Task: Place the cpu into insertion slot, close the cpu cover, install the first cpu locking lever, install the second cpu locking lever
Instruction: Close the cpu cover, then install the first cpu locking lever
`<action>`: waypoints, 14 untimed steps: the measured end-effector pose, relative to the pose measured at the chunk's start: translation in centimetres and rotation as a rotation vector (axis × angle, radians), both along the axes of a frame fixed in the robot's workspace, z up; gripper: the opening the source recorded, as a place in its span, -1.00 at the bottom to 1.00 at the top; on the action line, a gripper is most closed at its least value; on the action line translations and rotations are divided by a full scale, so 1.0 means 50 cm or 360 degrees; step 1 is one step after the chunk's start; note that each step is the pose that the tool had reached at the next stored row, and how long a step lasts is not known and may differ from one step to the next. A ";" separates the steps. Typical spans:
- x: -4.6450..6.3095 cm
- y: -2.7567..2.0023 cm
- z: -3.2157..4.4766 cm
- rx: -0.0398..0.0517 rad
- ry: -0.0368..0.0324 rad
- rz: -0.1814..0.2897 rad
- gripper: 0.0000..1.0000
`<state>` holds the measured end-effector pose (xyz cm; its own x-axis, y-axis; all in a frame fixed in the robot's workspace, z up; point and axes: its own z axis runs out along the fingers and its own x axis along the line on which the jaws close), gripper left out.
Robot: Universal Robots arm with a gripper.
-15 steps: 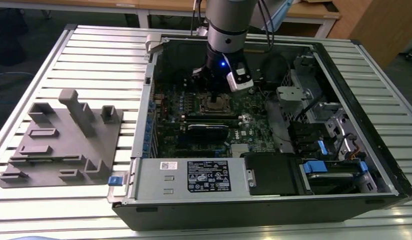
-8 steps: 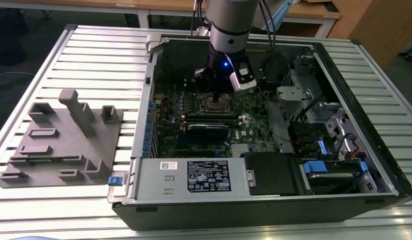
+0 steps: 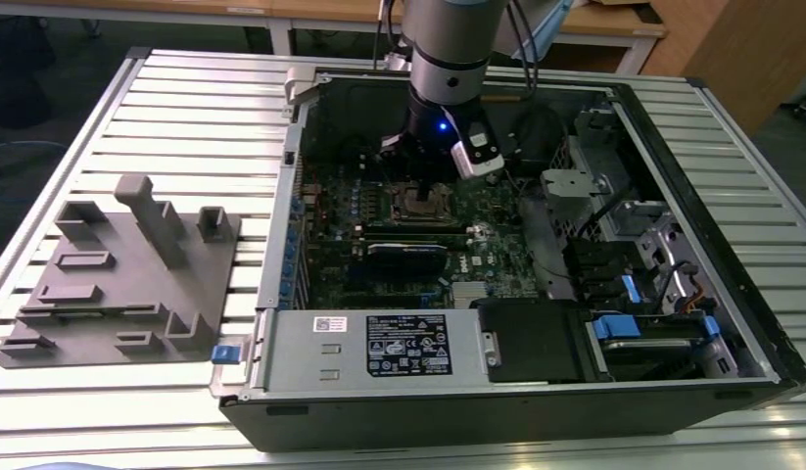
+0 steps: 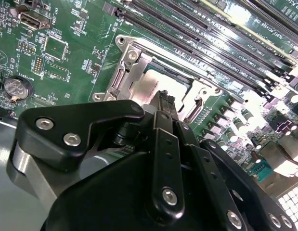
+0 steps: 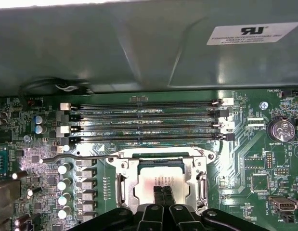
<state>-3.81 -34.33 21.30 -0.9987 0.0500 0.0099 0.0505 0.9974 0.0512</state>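
Note:
The cpu [image 5: 149, 184], a pale silver square, lies in the insertion slot [image 5: 115, 162] on the green motherboard [image 3: 488, 259]. The cpu cover [image 5: 125, 179] lies flat over it, and the chip shows through its window. In the second wrist view the cpu [image 4: 156, 85] and cover [image 4: 134, 89] appear just beyond the fingertips. My gripper [image 5: 163, 191] hangs right over the chip's middle, its two black fingers shut together with nothing between them. A thin locking lever [image 5: 81, 157] runs along one side of the socket, its hooked end sticking out. In the exterior view my gripper [image 3: 422, 178] is low inside the open case, above the socket [image 3: 422, 204].
Several long memory slots [image 5: 144, 120] run beside the socket, with the grey case wall [image 5: 139, 48] behind them. Capacitors [image 5: 65, 184] and a coin battery [image 5: 282, 129] flank it. A black card [image 3: 405, 257] and power supply [image 3: 376, 343] lie nearer the case front. A grey fixture [image 3: 121, 274] sits on the slatted table.

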 end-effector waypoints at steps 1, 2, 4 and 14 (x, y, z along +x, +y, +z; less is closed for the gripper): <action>0.000 0.0000 0.000 0.0000 0.0000 0.0000 -0.79; 0.000 0.0000 0.000 0.0000 0.0000 0.0000 -0.79; -0.001 0.0000 0.000 0.0000 -0.0001 0.0002 -0.79; -0.001 0.0000 0.003 0.0000 -0.0001 0.0004 -0.79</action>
